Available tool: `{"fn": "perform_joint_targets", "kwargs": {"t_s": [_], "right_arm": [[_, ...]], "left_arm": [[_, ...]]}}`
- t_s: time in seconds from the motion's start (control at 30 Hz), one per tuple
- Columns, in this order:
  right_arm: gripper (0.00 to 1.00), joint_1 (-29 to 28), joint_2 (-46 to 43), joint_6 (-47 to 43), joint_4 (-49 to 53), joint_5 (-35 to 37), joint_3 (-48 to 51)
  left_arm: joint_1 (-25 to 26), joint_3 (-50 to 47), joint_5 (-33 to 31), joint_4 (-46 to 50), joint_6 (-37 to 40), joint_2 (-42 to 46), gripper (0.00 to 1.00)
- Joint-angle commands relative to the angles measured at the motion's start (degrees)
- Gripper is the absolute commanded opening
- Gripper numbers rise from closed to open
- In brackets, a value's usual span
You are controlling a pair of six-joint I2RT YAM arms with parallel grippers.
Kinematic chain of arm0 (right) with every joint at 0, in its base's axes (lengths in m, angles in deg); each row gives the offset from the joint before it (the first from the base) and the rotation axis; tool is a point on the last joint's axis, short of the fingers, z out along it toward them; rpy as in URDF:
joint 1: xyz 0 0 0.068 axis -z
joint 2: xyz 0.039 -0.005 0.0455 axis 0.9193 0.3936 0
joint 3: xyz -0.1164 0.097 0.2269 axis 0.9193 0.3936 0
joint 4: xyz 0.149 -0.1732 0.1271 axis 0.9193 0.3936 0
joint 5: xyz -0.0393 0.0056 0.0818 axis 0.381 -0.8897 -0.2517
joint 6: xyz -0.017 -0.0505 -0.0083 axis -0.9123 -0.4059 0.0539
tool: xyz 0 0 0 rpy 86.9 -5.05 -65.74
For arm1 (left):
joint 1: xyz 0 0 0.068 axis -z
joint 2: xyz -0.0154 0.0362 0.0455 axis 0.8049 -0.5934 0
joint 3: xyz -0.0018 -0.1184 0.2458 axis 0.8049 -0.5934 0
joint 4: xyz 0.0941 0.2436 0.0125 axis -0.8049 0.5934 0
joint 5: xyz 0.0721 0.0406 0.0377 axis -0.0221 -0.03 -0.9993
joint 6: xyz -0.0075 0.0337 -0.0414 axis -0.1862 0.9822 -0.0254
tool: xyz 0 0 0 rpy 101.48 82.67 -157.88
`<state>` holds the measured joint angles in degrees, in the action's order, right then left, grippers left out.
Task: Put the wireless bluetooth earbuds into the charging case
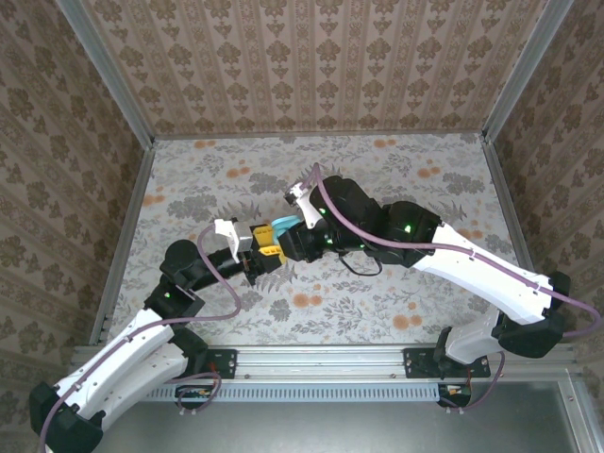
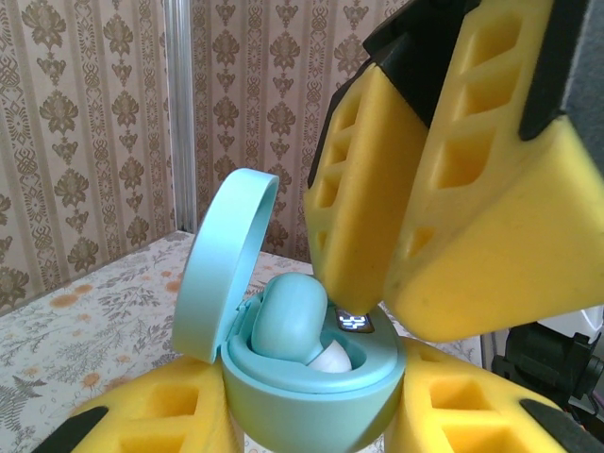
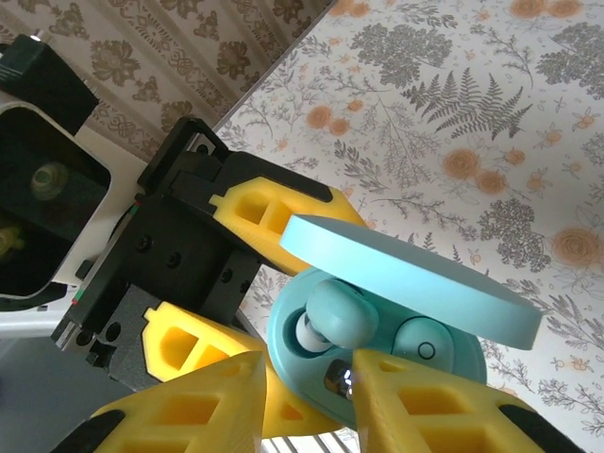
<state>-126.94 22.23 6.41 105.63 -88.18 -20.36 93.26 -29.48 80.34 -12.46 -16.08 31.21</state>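
A teal charging case (image 2: 311,401) with its lid (image 2: 222,264) swung open is clamped between the yellow fingers of my left gripper (image 2: 307,420), well above the table. One teal earbud (image 3: 342,316) with a white tip lies tilted in the left socket, not fully down. A second teal earbud (image 3: 425,346) sits flat in the right socket. My right gripper (image 3: 307,370) hovers right over the case (image 3: 289,379), its jaws apart with nothing between them; one fingertip (image 2: 363,255) is next to the tilted earbud (image 2: 288,316). From above, both grippers meet at the case (image 1: 283,226).
The floral tabletop (image 1: 396,179) spreads around both arms, enclosed by patterned walls (image 1: 311,57) at the back and sides. A purple cable (image 1: 377,241) runs along the right arm. The left gripper's black body (image 3: 170,245) lies just behind its yellow fingers.
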Motion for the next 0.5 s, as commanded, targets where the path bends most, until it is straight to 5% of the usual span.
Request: {"fn": "perform_joint_targets", "kwargs": {"t_s": [0.0, 0.47], "right_arm": [[0.34, 0.6, 0.2, 2.0, 2.8, 2.8, -2.6], [0.39, 0.8, 4.2, 2.6, 4.4, 1.4, -6.4]], "left_arm": [[-0.3, 1.2, 1.1, -3.0, -0.4, 0.5, 0.23], [-0.4, 1.0, 1.0, -2.6, -0.3, 1.1, 0.23]]}}
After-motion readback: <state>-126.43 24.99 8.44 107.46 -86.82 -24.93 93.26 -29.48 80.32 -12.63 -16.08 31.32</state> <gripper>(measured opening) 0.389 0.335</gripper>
